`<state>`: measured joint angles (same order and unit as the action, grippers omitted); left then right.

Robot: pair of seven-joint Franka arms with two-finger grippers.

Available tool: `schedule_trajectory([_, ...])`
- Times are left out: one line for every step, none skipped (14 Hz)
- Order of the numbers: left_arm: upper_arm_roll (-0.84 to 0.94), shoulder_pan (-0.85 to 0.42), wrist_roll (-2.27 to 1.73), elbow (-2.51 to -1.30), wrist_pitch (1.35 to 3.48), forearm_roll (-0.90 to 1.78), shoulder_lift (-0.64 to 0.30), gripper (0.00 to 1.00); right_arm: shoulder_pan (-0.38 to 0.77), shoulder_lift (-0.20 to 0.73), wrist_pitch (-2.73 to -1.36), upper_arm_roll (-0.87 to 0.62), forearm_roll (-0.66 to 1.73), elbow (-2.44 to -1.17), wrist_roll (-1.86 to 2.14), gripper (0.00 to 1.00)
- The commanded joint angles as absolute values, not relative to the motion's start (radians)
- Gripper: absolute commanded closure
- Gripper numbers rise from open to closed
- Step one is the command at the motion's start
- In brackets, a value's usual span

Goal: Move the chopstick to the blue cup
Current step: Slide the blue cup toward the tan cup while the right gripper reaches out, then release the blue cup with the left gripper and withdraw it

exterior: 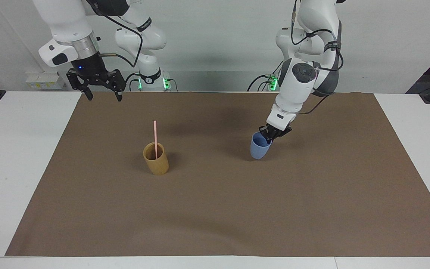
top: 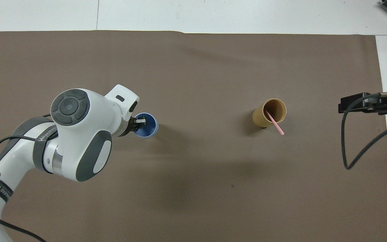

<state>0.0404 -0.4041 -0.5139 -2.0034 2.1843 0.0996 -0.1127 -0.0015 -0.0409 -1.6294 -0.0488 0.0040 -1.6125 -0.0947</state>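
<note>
The blue cup (exterior: pixel 258 150) (top: pixel 148 126) hangs slightly tilted near the middle of the brown mat, its base a little above the mat's surface. My left gripper (exterior: pixel 269 137) (top: pixel 140 121) is shut on its rim, one finger inside the cup. The pale-pink chopstick (exterior: pixel 155 135) (top: pixel 275 124) stands upright in a tan cup (exterior: pixel 156 163) (top: pixel 269 113), beside the blue cup toward the right arm's end. My right gripper (exterior: pixel 103 98) (top: pixel 361 103) hangs open in the air over the mat's edge by its own base, holding nothing.
A brown mat (exterior: pixel 215 209) covers most of the white table (exterior: pixel 17 168). Only the tan cup stands on it, about a forearm's length from the blue cup held above it.
</note>
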Motion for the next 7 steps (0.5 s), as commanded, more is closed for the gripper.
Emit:
schedule_trajectory([0.026,-0.449,-0.534,-1.954,2.171,0.121,-0.149,1.0,0.052,-0.074,-1.712,-0.051,0.02,-1.705,-0.118,0.0])
schedule_trajectory([0.025,-0.457,-0.537,-1.953,2.171,0.12,-0.172,1.0,0.072,-0.074,-1.738,-0.051,0.02,-1.729,-0.124,0.0])
schedule_trajectory([0.025,-0.459,-0.537,-1.95,2.175,0.118,-0.195,1.0,0.087,-0.074,-1.761,-0.051,0.02,-1.75,-0.138,0.0])
schedule_trajectory([0.025,-0.459,-0.537,-1.947,2.183,0.118,-0.207,1.0,0.097,-0.074,-1.79,-0.051,0.02,-1.773,-0.15,0.0])
schedule_trajectory([0.025,-0.46,-0.537,-1.947,2.183,0.118,-0.209,1.0,0.106,-0.074,-1.814,-0.051,0.02,-1.795,-0.153,0.0])
schedule_trajectory([0.025,-0.46,-0.537,-1.947,2.18,0.118,-0.209,1.0,0.118,-0.081,-1.85,-0.051,0.018,-1.842,-0.193,0.0])
schedule_trajectory([0.026,-0.46,-0.537,-1.947,2.181,0.12,-0.209,0.97,0.126,-0.092,-1.908,-0.051,0.017,-1.892,-0.21,0.0])
